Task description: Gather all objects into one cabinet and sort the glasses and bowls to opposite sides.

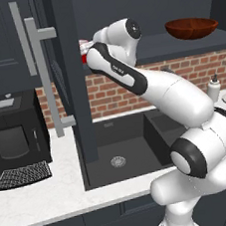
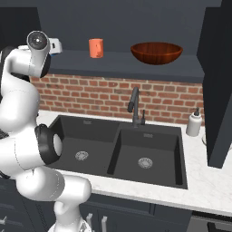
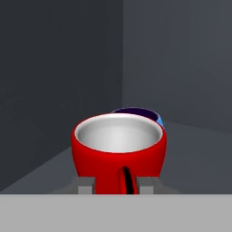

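While the white arm reaches into the cabinet corner, this is what shows:
Mug: glossy red mug with white inside [image 3: 118, 152], upright on the dark grey cabinet shelf [image 3: 199, 158], small blue bowl [image 3: 144, 113] just behind it.
Grip: gripper [image 3: 117, 185] fingertips flank the mug's handle; whether they clamp it I cannot tell.
Handling: probably light, rigid, slick-glazed, breakable; hold low across the body.
Others: orange mug [image 2: 95, 48] and wide brown bowl [image 2: 156, 52] sit well apart further along.

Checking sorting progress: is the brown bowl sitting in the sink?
No, the brown bowl rests up on the cabinet shelf, above the sink.
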Motion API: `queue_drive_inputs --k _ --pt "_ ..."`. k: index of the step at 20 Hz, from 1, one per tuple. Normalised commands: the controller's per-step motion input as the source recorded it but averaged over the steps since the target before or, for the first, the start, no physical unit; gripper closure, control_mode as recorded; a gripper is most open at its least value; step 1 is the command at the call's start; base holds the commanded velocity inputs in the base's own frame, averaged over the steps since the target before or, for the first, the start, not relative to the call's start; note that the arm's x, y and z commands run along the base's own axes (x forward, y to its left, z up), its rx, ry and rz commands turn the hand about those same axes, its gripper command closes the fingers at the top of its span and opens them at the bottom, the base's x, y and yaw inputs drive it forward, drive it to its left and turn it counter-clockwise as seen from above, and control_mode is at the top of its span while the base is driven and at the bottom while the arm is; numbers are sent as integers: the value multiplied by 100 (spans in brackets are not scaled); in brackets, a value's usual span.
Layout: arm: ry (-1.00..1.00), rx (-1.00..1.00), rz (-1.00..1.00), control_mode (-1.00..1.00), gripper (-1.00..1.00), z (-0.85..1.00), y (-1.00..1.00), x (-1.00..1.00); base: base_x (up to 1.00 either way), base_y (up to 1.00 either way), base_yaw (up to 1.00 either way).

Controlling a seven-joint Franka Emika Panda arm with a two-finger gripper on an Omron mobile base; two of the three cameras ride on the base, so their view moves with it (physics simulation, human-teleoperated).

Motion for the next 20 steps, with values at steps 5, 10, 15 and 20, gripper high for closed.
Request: queue_drive_inputs --k 5,10,15,20 --pt "0 0 0 -100 -100 0 0 0 0 0 0" --pt "0 0 0 -100 -100 0 0 0 0 0 0" --pt "0 0 0 -100 -100 0 0 0 0 0 0" --pt "0 0 0 -100 -100 0 0 -2 0 0 0"
